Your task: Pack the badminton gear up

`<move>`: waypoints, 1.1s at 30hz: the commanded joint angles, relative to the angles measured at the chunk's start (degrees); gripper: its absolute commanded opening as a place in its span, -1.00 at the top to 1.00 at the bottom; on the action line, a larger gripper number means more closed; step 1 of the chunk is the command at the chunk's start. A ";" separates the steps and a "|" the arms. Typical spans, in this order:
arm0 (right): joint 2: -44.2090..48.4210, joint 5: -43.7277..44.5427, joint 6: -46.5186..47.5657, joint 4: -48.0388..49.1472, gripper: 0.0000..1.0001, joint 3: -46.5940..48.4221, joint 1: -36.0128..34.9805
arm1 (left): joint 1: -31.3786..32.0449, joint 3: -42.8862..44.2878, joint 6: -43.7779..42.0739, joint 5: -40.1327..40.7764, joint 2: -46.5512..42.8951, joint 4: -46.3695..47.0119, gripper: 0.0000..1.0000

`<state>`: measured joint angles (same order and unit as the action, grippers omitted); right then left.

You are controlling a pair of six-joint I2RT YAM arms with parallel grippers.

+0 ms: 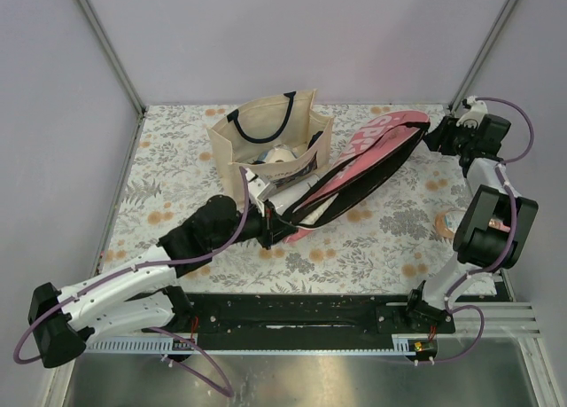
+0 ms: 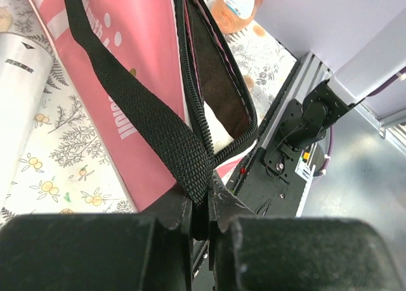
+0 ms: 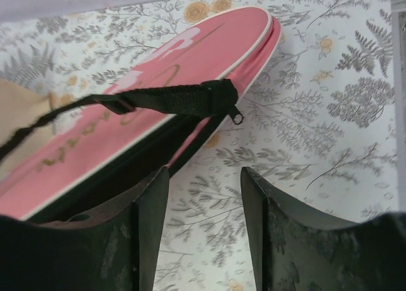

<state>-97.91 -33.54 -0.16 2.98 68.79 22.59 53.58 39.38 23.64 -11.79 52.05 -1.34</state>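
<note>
The pink cover [image 1: 368, 163] is held slantwise over the bench [image 1: 177, 159], with its narrow end near the middle and its wide end at the far right. The zipper is open along one side. The left jaws are clamped on its black strap [image 2: 139, 113] at the narrow end. The right jaws stand apart just beside the wide end and hold nothing. A beige tote bag [image 1: 266, 128] stands just beside the cover.

left arm [image 1: 115, 292] and right arm [image 1: 485, 172]: white links, black joint housings, purple cables [image 1: 531, 128]. right gripper [image 3: 204, 183] fingers [image 3: 149, 240] matte black, possibly printed plastic.
</note>
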 commanded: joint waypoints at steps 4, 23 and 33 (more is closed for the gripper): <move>-5.01 -5.74 20.44 5.19 -0.14 4.77 0.00 | -3.30 6.67 4.22 -0.34 -1.52 -4.01 1.00; -11.60 -6.02 27.06 24.60 -0.09 0.91 -1.23 | -5.33 11.43 7.03 -4.38 1.65 -5.16 1.00; -13.62 -3.73 28.20 28.31 -0.06 1.25 -3.16 | -5.42 11.25 7.47 -5.87 1.83 -4.90 1.00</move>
<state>-110.52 -38.54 26.87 26.41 69.43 20.27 48.56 47.66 28.23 -15.68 53.93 -8.93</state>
